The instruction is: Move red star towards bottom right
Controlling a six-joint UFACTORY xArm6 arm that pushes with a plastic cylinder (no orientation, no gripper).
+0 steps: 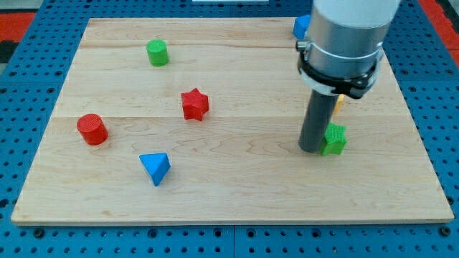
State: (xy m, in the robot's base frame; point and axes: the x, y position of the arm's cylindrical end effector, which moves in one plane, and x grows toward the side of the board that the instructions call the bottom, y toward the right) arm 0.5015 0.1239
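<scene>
my tip (pixel 310 149) touches the green star (pixel 333 139), well right of the red star (pixel 194 104) on the board (pixel 237 186).

— What does the arm look like from here?
— A wide, smooth cylinder of silver-grey metal (pixel 350 29), ringed at its lower edge by a black band (pixel 337 75).
— And under the band?
— A straight dark-grey rod, matte and round, narrower than the cylinder, ending in my tip (pixel 310 150).

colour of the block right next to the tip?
Green, star-shaped, touching my tip on its right; camera view.
</scene>
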